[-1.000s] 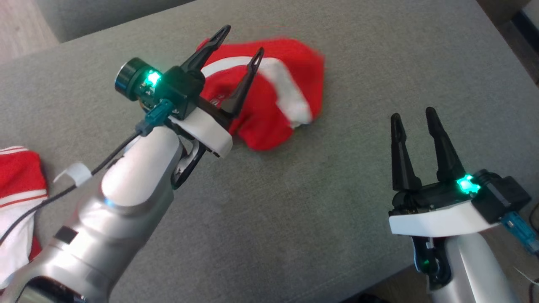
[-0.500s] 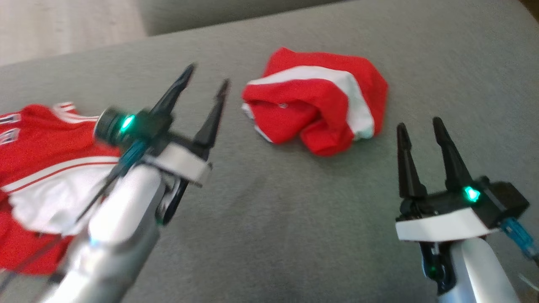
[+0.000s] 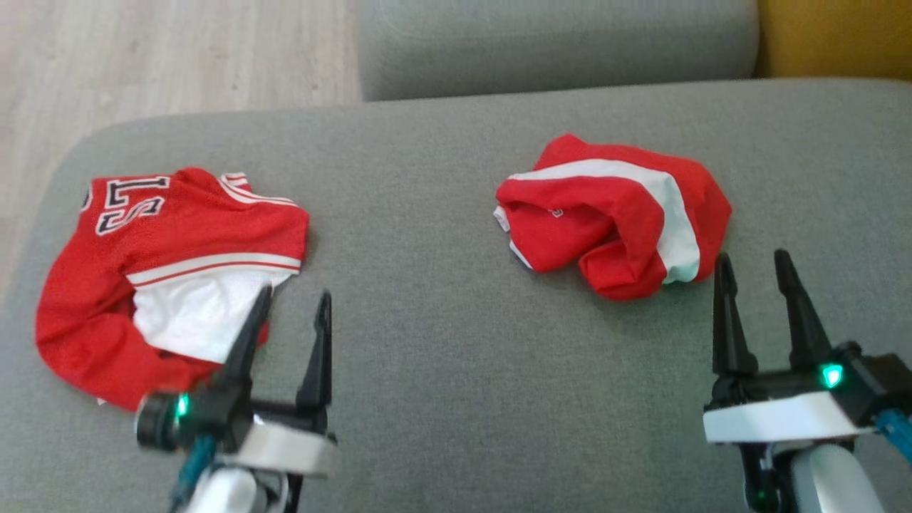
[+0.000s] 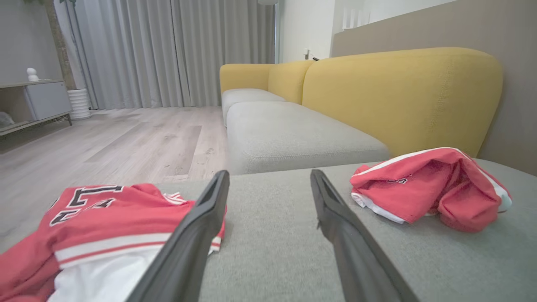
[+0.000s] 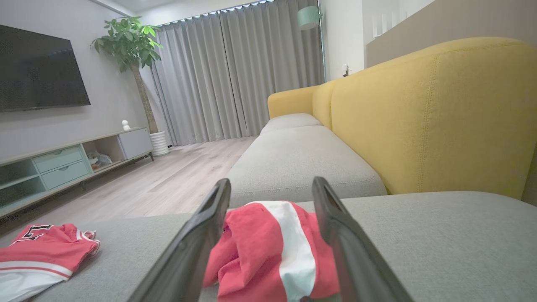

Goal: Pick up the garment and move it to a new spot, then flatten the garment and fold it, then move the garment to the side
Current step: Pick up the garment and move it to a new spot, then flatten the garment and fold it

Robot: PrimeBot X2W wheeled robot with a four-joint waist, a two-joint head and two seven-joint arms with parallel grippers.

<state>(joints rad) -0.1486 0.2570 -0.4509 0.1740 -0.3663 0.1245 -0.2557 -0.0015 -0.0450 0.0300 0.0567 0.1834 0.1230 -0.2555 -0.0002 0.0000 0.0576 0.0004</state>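
Since left gripper (image 3: 296, 292) has withdrawn from bundled garment (image 3: 613, 214), apart and empty, placement looks done; jersey (image 3: 178, 235) by its fingertips; right gripper (image 3: 753, 255) apart too.

black claw fingers (image 3: 727, 313), white cuffs (image 3: 776, 427), green lights (image 3: 831, 375)
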